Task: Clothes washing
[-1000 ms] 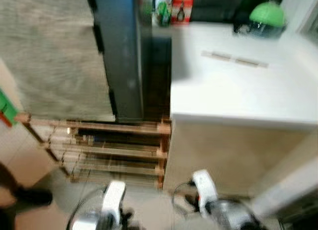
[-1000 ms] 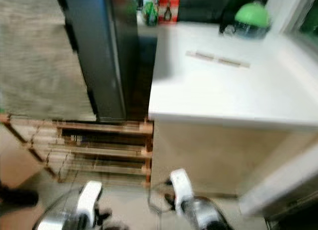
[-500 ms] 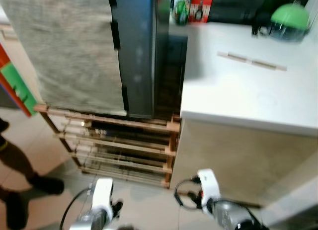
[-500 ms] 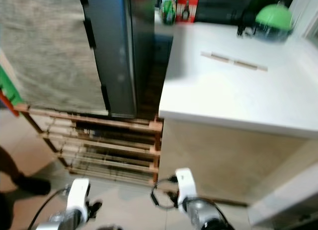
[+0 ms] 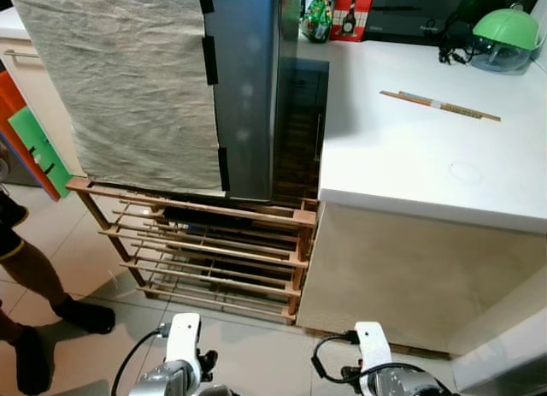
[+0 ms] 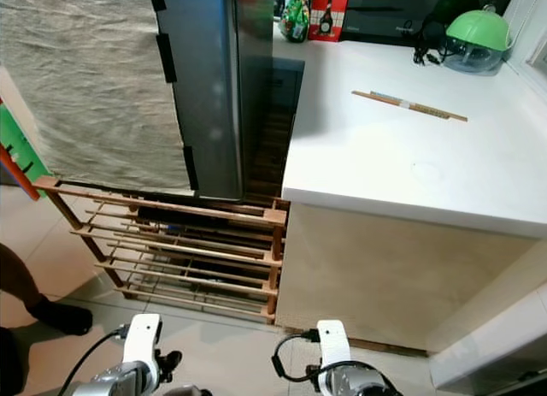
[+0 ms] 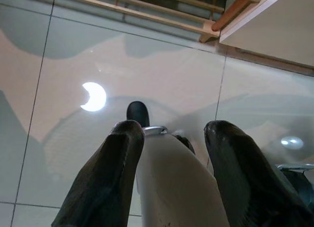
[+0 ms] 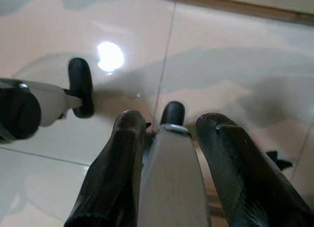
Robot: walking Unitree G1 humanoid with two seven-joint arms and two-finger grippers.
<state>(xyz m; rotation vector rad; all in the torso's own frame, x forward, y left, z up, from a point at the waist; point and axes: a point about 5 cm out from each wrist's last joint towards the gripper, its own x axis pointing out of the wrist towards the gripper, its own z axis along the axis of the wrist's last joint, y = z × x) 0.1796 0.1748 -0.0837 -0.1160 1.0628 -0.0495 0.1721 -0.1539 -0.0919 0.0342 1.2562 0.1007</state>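
Note:
A large crumpled beige-grey cloth hangs flat at the upper left, down to the top of a wooden slatted rack. Both arms hang low at the bottom edge of the head views, the left arm and the right arm, far below the cloth. In the left wrist view my left gripper points down at the tiled floor, its fingers apart and holding nothing. In the right wrist view my right gripper hangs the same way, open and empty, over the glossy tiles.
A dark tall panel stands between the cloth and a white counter, which carries chopsticks, a green-lidded appliance and bottles. A person's leg stands at the left on the beige floor tiles.
The whole picture has shifted and sharpened as the camera moved; the rack and counter sit further right. The arms still hang low. More of the person's leg is in view.

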